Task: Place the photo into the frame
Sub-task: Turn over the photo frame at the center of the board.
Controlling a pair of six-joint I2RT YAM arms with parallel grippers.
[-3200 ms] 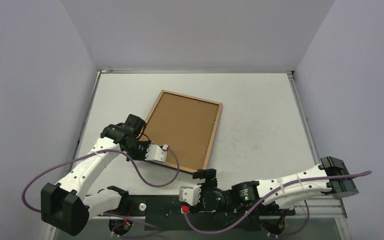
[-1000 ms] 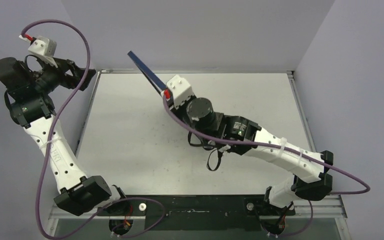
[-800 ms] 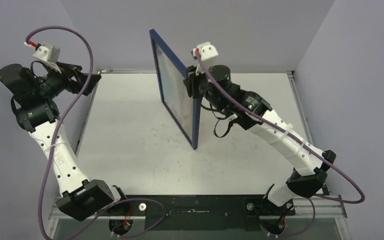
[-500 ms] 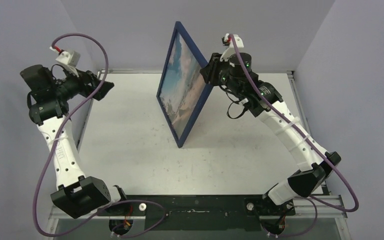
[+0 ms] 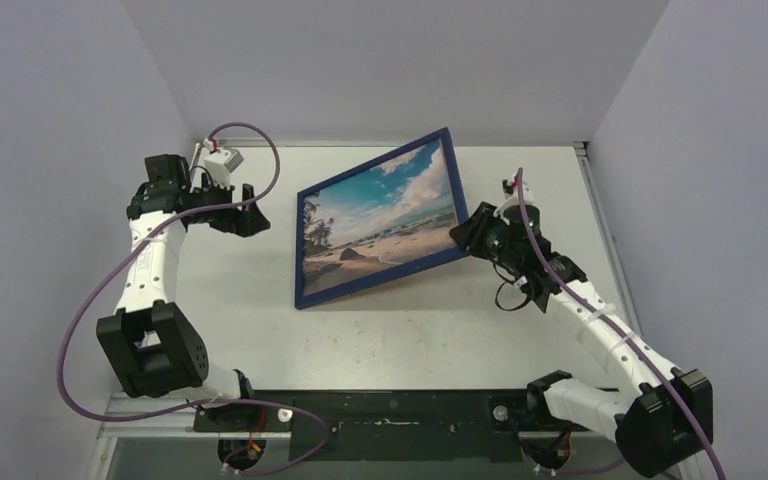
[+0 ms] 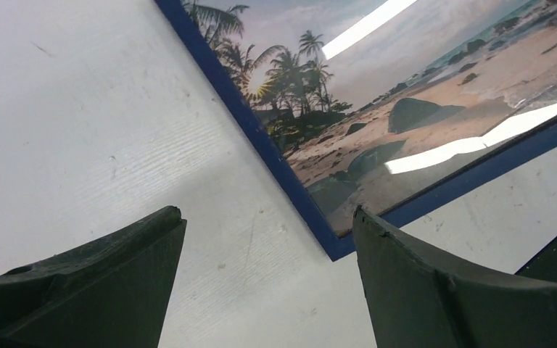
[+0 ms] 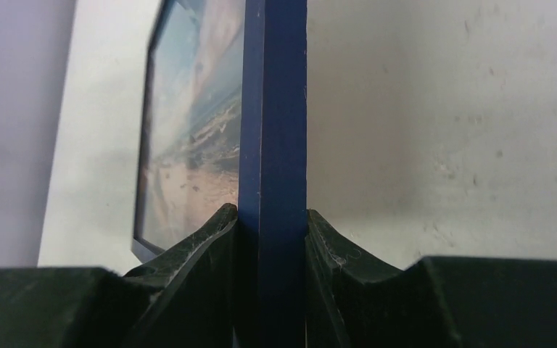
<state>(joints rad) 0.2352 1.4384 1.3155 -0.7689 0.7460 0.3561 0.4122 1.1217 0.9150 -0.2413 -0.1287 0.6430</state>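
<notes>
Now the black two-finger left gripper [image 5: 250, 220] hangs just to the left of the frame. Its fingers are spread wide, with nothing between them. A second ago it was up high and far off to the left, so it has come down close.

The thin dark blue picture frame [image 5: 300, 250] has the beach photo [image 5: 380, 215] inside it, with blue sky, clouds and palms showing. Half a second ago the frame stood almost on its edge. Now it leans low. Its near left corner seems to rest on the white table [image 5: 260, 330], and its right side is lifted.

The black right gripper [image 5: 463, 236] pinches the frame's right edge tight between its fingers.

I think the photo is already in. What is left is to lay the frame flat and let go.
</notes>
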